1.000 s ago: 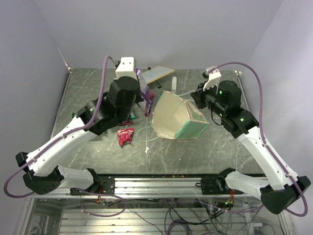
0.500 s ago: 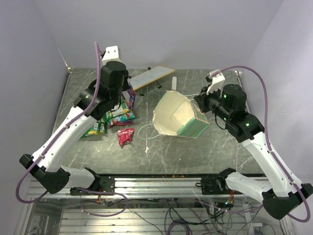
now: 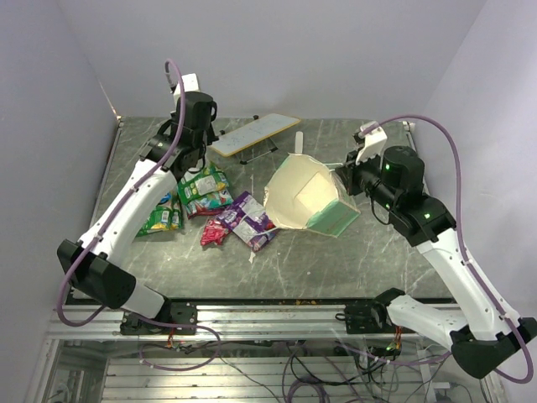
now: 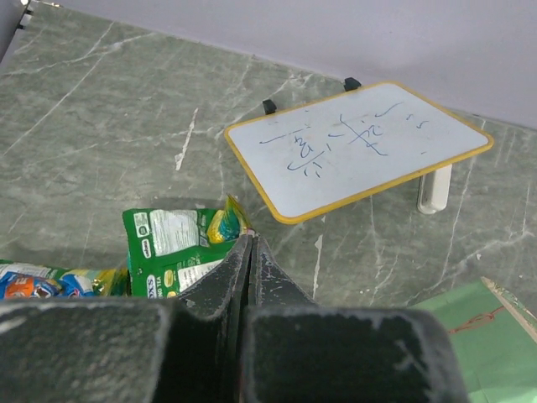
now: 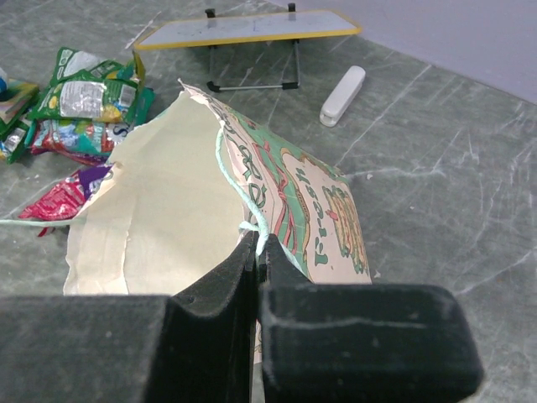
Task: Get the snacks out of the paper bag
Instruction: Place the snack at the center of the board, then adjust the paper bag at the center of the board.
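Observation:
The mint-green paper bag (image 3: 323, 220) stands tilted, its cream mouth facing up. My right gripper (image 3: 342, 180) is shut on the bag's rim and white cord handle (image 5: 243, 197), holding it tilted. Snacks lie on the table left of the bag: a purple packet (image 3: 250, 220), a red one (image 3: 215, 232) and green ones (image 3: 201, 181) (image 3: 162, 217). My left gripper (image 3: 201, 158) is shut and empty, held above a green packet (image 4: 176, 248) on the left. The snacks also show in the right wrist view (image 5: 84, 92).
A flat white board (image 3: 254, 134) with a yellow rim stands on black legs at the back. A small white oblong object (image 3: 297, 143) lies beside it. A loose white cord (image 3: 252, 239) trails in front of the bag's mouth.
My left arm has moved a little to the left and is shut empty. A purple packet now lies on the table beside the red one. The right gripper keeps hold of the bag.

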Motion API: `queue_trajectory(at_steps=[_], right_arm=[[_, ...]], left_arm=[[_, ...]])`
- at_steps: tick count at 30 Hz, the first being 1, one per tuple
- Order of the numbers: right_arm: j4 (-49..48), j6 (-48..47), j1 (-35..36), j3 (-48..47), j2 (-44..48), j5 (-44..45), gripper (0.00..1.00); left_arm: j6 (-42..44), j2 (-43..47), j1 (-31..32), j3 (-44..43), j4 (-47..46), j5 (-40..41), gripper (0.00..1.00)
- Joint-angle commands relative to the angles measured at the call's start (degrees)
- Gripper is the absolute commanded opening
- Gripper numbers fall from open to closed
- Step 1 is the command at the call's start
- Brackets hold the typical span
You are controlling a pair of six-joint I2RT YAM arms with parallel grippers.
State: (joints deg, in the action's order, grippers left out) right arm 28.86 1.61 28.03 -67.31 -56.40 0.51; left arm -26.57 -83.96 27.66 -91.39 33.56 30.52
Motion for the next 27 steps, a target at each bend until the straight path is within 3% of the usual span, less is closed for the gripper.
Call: queue_trajectory(at_steps=[1,2,10,14,20,27], right_arm=[[1.52,-1.39,-0.17,-1.55,1.35,2.27,0.00],[1.68,-1.63,-0.17,-1.69,1.49,2.56,0.00],[1.71,-3.47,-0.17,-3.01,2.46,5.68,0.00],[2.94,-5.45,-0.22,-5.89,1.81,11.05,0.00],[3.84,-11.28,-0.62,-11.16,-1.27,16.92,0.00],[5.30,1.30,-4.03,-5.37,1.02,24.25,0.00]], left_arm=[[2.39,0.52,-0.68,1.66,-3.59,-4.80,0.07],[3.08,0.63,-0.68,2.45,-3.89,-7.07,0.07],[-3.75,3.56,-0.61,16.90,-3.10,-20.55,0.51],[-7.20,6.87,-0.51,22.51,-4.07,-22.77,0.72],[-6.60,8.56,-0.52,21.71,-2.14,-23.88,0.75],[-7.10,8.80,-0.50,18.54,-1.22,-26.99,0.75]])
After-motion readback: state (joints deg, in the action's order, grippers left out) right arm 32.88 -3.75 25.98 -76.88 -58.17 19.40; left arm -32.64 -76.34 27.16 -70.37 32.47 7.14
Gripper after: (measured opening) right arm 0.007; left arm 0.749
